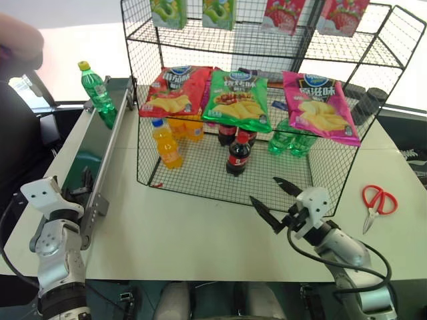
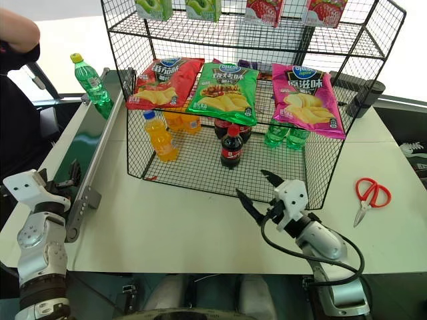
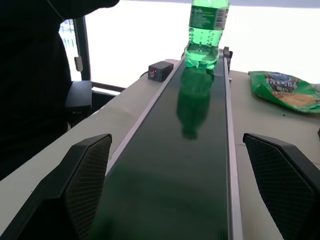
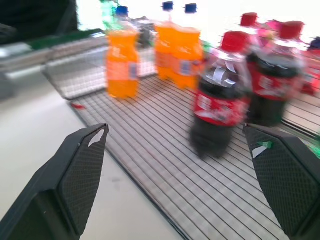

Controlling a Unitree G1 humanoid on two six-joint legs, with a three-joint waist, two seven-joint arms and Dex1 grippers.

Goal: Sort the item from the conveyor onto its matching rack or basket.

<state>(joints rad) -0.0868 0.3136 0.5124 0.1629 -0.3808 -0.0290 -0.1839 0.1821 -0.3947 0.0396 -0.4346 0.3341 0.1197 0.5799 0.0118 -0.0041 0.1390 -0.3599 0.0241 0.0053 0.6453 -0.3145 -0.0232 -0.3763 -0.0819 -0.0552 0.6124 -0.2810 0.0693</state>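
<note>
Green and clear, the bottle point(image 1: 98, 93) stands upright on the far end of the conveyor point(image 1: 87, 157), so its long axis is vertical. My left gripper point(image 3: 185, 200) sits at the near end of the same belt and looks straight along it. In the left wrist view the bottle is dead ahead, between the lines of my two fingers point(image 3: 87, 172) but well apart from them, with the whole dark belt between us. Both fingers are spread wide and hold nothing.

My right gripper point(image 1: 275, 197) is on the other side, in front of the rack point(image 1: 227, 120), near its lower front edge. Its fingers are also spread wide and empty, and they point at the cola and orange bottles on the rack's bottom tier. From the conveyor this gripper is much farther than the left one, so I judge the left arm is the one for the pick.

About the bottle itself: it has a yellow cap and a green label around the upper body, and the plastic is transparent green with a lobed base. It throws a clear reflection on the belt. I think it will be light and a little slippery, and because it is tall and narrow, a push from the side could tip it. Two similar green bottles point(image 1: 288, 141) already stand on the rack's bottom tier behind the pink snack bag point(image 1: 319, 107), on the side away from the conveyor.
</note>
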